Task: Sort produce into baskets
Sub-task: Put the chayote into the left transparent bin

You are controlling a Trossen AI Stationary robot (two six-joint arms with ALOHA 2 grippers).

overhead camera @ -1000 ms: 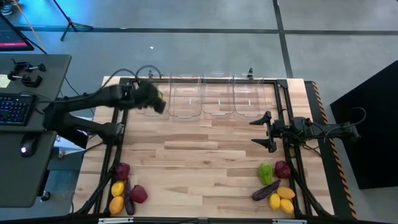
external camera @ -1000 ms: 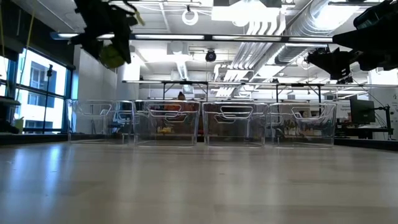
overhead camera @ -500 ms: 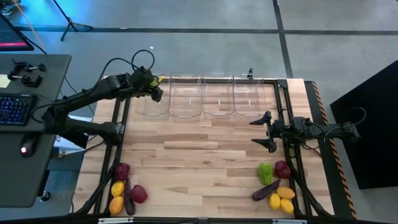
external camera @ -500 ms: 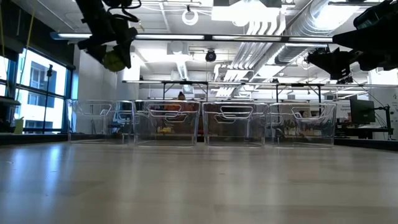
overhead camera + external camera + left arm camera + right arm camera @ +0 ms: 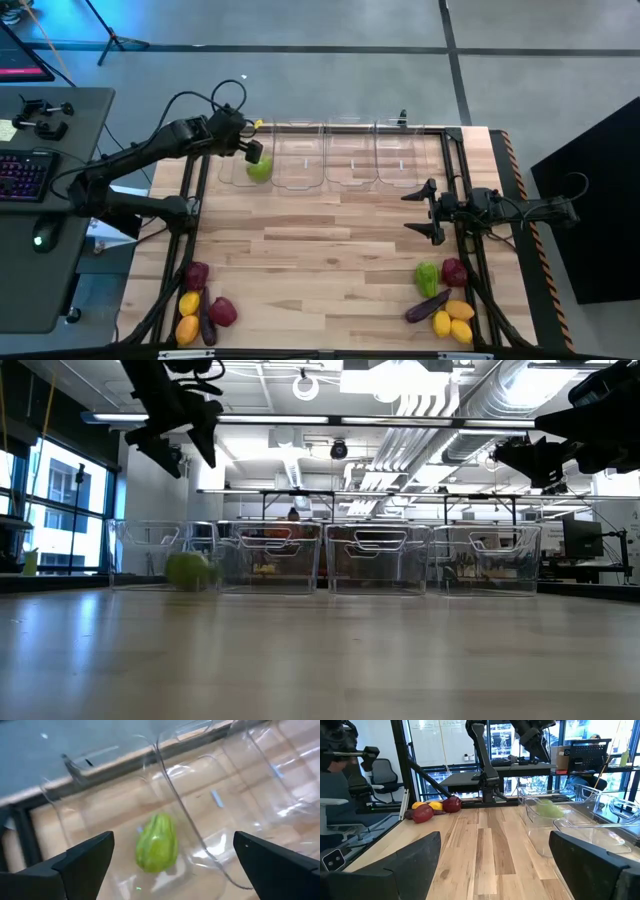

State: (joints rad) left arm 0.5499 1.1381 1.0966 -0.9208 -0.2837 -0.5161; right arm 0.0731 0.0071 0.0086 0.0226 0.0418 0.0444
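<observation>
A green pepper (image 5: pixel 259 169) lies in the leftmost clear basket (image 5: pixel 238 176) of a row of baskets at the table's far edge; it also shows in the left wrist view (image 5: pixel 157 843) and the low view (image 5: pixel 190 571). My left gripper (image 5: pixel 250 148) hovers open above that basket, empty. My right gripper (image 5: pixel 418 211) is open and empty over the table's right side. One pile of produce (image 5: pixel 203 304) lies at the near left, another pile of produce (image 5: pixel 445 296) at the near right.
The other clear baskets (image 5: pixel 350 158) stand side by side to the right of the first. A black metal frame (image 5: pixel 460 180) runs along the table's sides. A desk with a keyboard (image 5: pixel 22 172) stands left of the table.
My left gripper has gone toward the table's far edge, over the leftmost basket, and has opened. The green pepper it held has fallen into that basket and now rests on its floor.
</observation>
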